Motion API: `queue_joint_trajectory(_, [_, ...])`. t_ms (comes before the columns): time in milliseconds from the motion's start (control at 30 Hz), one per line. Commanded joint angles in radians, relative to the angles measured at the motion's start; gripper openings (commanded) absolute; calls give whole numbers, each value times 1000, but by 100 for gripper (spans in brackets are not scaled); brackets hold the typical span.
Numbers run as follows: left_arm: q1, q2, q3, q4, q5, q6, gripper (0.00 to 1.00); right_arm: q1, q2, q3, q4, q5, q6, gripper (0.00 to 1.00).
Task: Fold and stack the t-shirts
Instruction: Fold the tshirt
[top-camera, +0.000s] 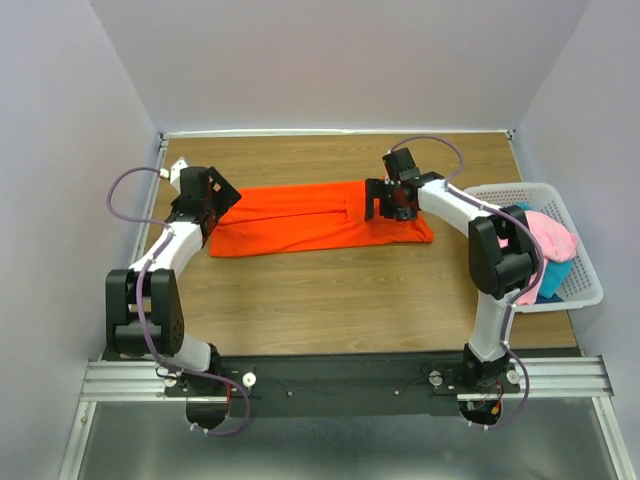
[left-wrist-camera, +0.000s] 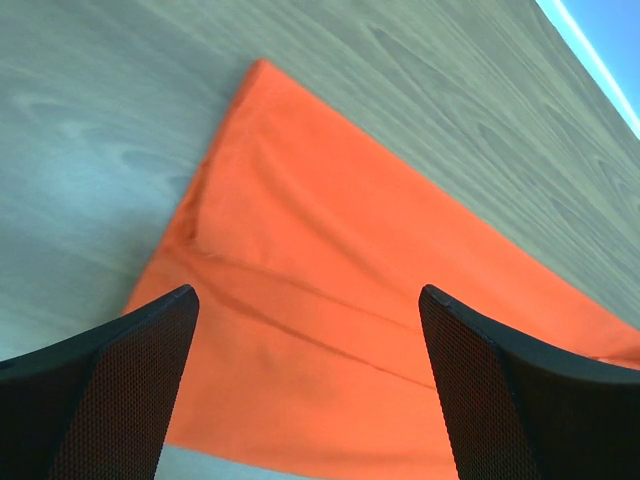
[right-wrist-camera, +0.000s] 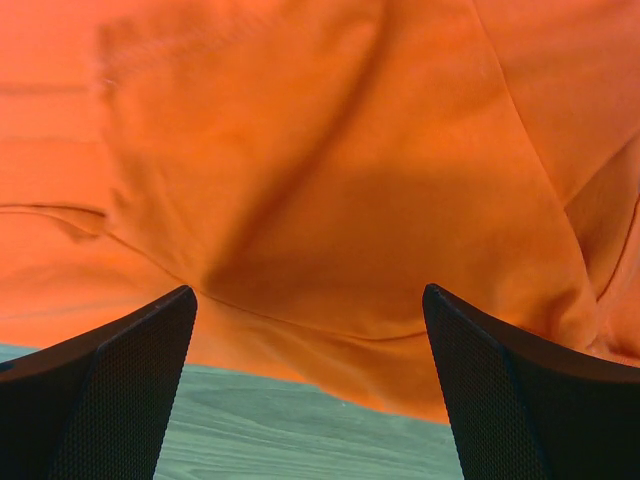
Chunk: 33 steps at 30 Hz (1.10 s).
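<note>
1. The orange-red t-shirt lay on the table as a long, flat band, already folded lengthwise. One end sat under each pincer.
2. The left gripper was spread wide and held nothing. The shirt's left end lay directly below it, with a corner just ahead of the fingertips.
3. The right gripper was likewise spread and empty. Orange cloth filled the space ahead of it, and the cloth's edge ran just beneath the fingertips. Contact with the fabric could not be confirmed.
4. Handling, as judged: the cloth looked light, limp and unbreakable. It would likely sag between two hold points, and its folded layers could slide apart.
5. Recommended hold: pinch each end at its edge, through all layers, directly below each pincer.
6. The pink t-shirt and teal-blue t-shirt sat bunched in the white basket, well apart from the right gripper on its outer side.
</note>
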Motion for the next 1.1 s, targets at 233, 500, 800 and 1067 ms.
queue_joint_trajectory(233, [-103, 368, 250, 49, 110, 79, 98, -68, 104, -18, 62, -45, 93, 100])
queue_joint_trajectory(500, [-162, 418, 221, -43, 74, 83, 98, -120, 273, 205, 68, -86, -112, 100])
queue_joint_trajectory(800, [-315, 237, -31, -50, 75, -9, 98, -122, 523, 540, 70, -289, -247, 100])
queue_joint_trajectory(1067, [-601, 147, -233, 74, 164, -211, 98, -111, 673, 775, 74, -454, -260, 100])
